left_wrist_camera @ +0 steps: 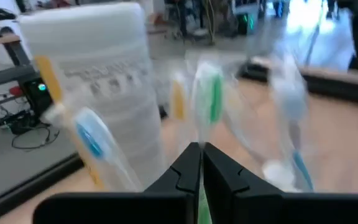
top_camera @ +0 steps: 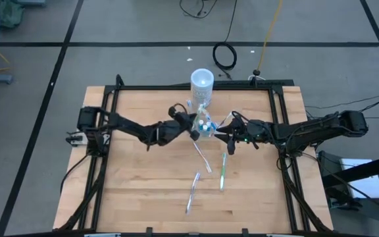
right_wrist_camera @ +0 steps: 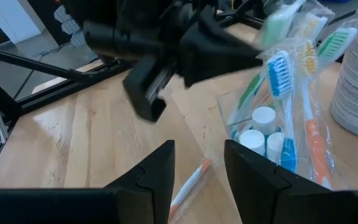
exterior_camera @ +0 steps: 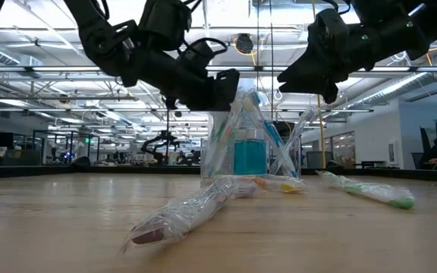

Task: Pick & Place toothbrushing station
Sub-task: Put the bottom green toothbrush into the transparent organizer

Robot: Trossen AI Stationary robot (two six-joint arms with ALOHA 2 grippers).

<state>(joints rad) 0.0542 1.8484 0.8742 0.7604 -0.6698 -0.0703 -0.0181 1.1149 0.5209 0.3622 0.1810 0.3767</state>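
The clear container [top_camera: 206, 126] stands mid-table with several wrapped toothbrushes and white-capped blue tubes [right_wrist_camera: 263, 118] in it; it also shows in the low view [exterior_camera: 249, 152]. My left gripper [top_camera: 195, 129] is at the container's left side, shut on a wrapped green toothbrush [left_wrist_camera: 211, 99]. My right gripper [right_wrist_camera: 199, 149] is open and empty just right of the container [right_wrist_camera: 247, 124], above the table. Three wrapped toothbrushes [top_camera: 202, 157] [top_camera: 223, 172] [top_camera: 193, 193] lie flat on the table nearer the front. My left gripper pinches the wrapped green toothbrush by its handle below the head [left_wrist_camera: 201, 198] between its two fingers [left_wrist_camera: 182, 168]. It comes slanting down from the table's left. The brush head [left_wrist_camera: 211, 93] stands up past the fingertips. The fingers hide its lower end.
The taller white cylinder [top_camera: 202, 81] stands just behind the container, close to my left gripper [left_wrist_camera: 98, 81]. The wrapped toothbrushes on the table also show in the low view [exterior_camera: 196, 208] [exterior_camera: 366, 189]. A black frame [top_camera: 196, 87] borders the wooden table.
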